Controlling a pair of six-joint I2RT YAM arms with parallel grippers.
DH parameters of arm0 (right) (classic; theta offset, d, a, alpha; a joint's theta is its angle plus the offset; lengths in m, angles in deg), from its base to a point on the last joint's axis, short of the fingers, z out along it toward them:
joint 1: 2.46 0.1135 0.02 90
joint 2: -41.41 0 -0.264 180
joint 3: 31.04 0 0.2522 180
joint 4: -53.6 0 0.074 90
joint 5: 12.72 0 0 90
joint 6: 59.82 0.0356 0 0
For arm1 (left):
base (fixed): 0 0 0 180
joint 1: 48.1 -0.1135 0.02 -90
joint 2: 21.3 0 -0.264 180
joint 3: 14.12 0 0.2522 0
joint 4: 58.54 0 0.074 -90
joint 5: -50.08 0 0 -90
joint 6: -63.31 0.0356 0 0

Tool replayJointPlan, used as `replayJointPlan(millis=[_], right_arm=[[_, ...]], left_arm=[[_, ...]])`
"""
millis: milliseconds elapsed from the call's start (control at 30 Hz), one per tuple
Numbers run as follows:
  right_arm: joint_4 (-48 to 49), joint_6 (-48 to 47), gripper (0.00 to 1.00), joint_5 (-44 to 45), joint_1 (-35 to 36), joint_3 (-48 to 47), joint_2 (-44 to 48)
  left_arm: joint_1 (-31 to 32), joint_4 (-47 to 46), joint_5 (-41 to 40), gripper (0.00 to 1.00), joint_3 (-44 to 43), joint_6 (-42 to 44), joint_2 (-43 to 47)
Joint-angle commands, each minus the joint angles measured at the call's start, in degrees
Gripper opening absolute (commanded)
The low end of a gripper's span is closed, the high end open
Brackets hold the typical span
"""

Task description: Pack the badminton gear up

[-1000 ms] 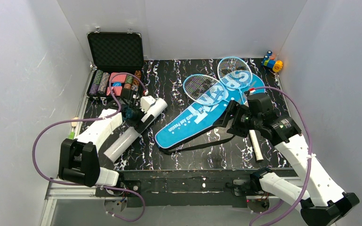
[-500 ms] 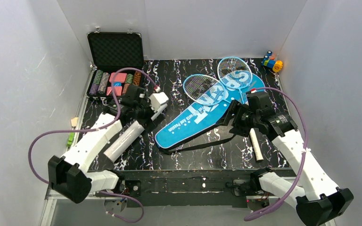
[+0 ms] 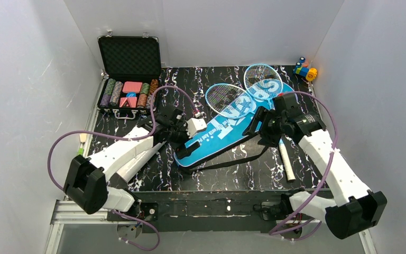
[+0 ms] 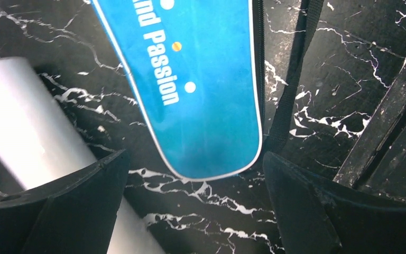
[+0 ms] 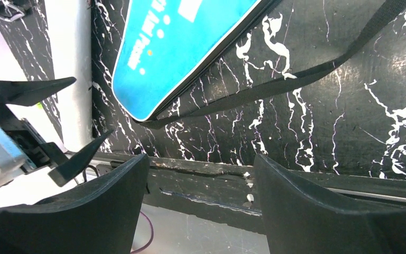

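Since the earlier frame, your left gripper (image 4: 195, 159) is swinging off the long white tube (image 4: 26, 121) and arriving over the narrow end of the blue bag (image 3: 227, 127), while your right gripper (image 5: 201, 159) is shifting slightly inward along the bag's near edge. The bag is lying slantwise across the middle of the tabletop (image 3: 217, 177), its wide end overlapping the two blue-framed rackets (image 3: 223, 97) and its black strap (image 3: 232, 160) trailing along the near side. Judging by its look, you are dealing with soft, light fabric that is likely to sag and fold when lifted; taking the bound edge at the narrow end, or the strap, is probably the surest hold. The rackets are probably light and stiff, best taken by a white handle (image 3: 287, 165), not the strings. Your left gripper's jaws are standing wide apart, straddling the bag's tip and holding nothing; whether they are touching it is not clear. Your right gripper is likewise gaping and empty, hovering above the strap.
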Motion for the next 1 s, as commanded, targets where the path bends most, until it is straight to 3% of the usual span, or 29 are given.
replayJointPlan(millis=[0,400,667,900,967], right_arm=[[-0.7,-1.2,0.80,0.9,-1.0,-3.2,-2.8],[-2.1,-3.5,0.79,0.1,-4.8,-1.9,-4.2],[-2.3,-4.7,0.78,-0.6,-6.9,0.0,-2.6],[-0.7,-4.6,0.77,-1.6,-7.2,1.2,-2.9],[-0.6,-4.5,0.77,-2.0,-7.2,1.3,-2.9]], left_arm=[[2.0,-7.2,3.2,0.98,1.7,0.8,-2.5],[7.7,-12.5,-1.7,0.92,2.3,4.1,-13.1],[8.5,-13.4,-2.1,0.83,4.8,5.1,-12.3],[9.0,-14.1,-0.8,0.67,6.0,5.6,-11.8],[9.0,-14.0,-0.4,0.59,6.2,5.9,-11.2]])
